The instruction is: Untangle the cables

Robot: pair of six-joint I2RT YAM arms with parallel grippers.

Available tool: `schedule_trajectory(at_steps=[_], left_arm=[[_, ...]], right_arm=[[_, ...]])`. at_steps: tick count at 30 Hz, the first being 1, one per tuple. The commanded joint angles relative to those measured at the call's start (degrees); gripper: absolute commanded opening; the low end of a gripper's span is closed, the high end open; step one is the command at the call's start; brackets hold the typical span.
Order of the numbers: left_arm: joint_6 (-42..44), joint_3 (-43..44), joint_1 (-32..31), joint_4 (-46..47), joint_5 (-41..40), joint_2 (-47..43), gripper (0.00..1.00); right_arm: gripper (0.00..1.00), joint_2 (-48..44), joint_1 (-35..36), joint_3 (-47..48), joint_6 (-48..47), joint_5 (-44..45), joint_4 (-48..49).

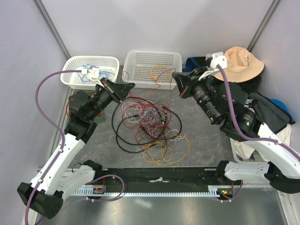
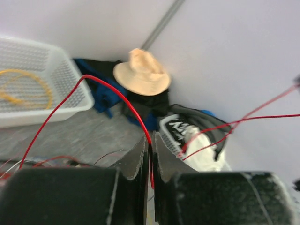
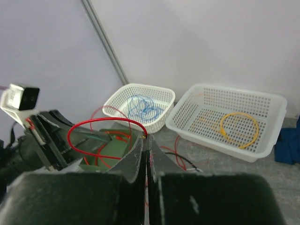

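Top external: my left hand [image 1: 125,88] and right hand [image 1: 177,82] are each clamped on a red cable [image 2: 117,95], strung L-R btwn them. Rest of cables [image 1: 147,122] lie heaped on desk [image 1: 202,140] below, nearer my left hand.

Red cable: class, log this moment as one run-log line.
left pincer: shut on red cable | right pincer: shut on red cable | cable tangle: knotted heap

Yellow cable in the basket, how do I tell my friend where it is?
At the far edge of the table sit two white baskets. The yellow cable lies coiled in the right basket, nearer the tan hat. The left basket holds blue cable instead.
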Motion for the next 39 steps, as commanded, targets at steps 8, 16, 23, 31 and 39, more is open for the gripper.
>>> schedule_trajectory(at_steps=[8,16,23,31,39], left_arm=[[-8.91,-7.14,-8.41,37.88,17.9,5.29,0.06],[-0.37,-8.03,-16.24,38.5,16.58,6.96,0.33],[1.38,-10.92,-16.59,38.5,15.53,6.79,0.37],[4.55,-12.78,-16.68,35.69,12.71,7.66,0.37],[5.17,-16.03,-16.68,37.0,11.13,8.45,0.37]], right_arm=[[0.0,4.12,0.1,-5.87,6.0,-8.5,-5.1],[0.0,4.92,0.01,-6.31,8.11,-12.64,-5.1],[0.0,3.78,-0.07,-5.87,9.16,-14.75,-5.19],[0.0,2.89,0.01,-5.52,10.83,-17.65,-5.1],[0.0,1.66,0.01,-4.91,11.27,-18.62,-5.28]])
